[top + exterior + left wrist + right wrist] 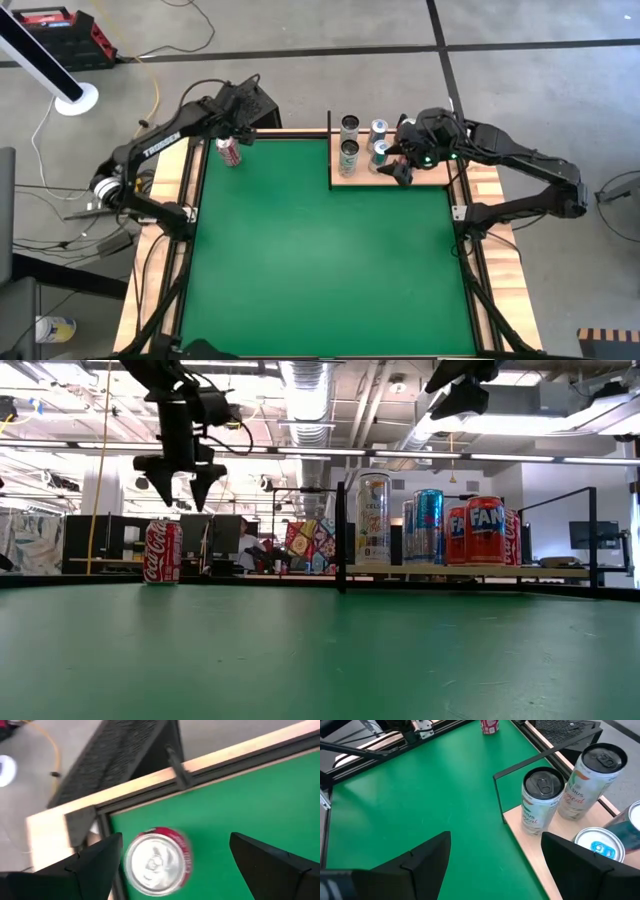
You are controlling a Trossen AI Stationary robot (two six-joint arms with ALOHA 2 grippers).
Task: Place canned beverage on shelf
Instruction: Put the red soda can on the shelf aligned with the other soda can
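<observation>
A red cola can [229, 150] stands upright on the green surface at its far left corner; it also shows in the low view [163, 552]. My left gripper [240, 134] hovers open above it [181, 495], its fingers on either side of the can's silver top [157, 861], apart from it. The pale wooden shelf [365, 180] with black rods lies at the far right and holds several upright cans [428, 525]. My right gripper [398, 165] is open and empty above the shelf [540, 855], next to a tall pale can [543, 800].
A black upright rod [330, 150] marks the shelf's left edge. Orange cans [487, 530] stand at the shelf's right part. The table's wooden rim [150, 780] runs just behind the red can. The green surface [320, 250] stretches open toward the near edge.
</observation>
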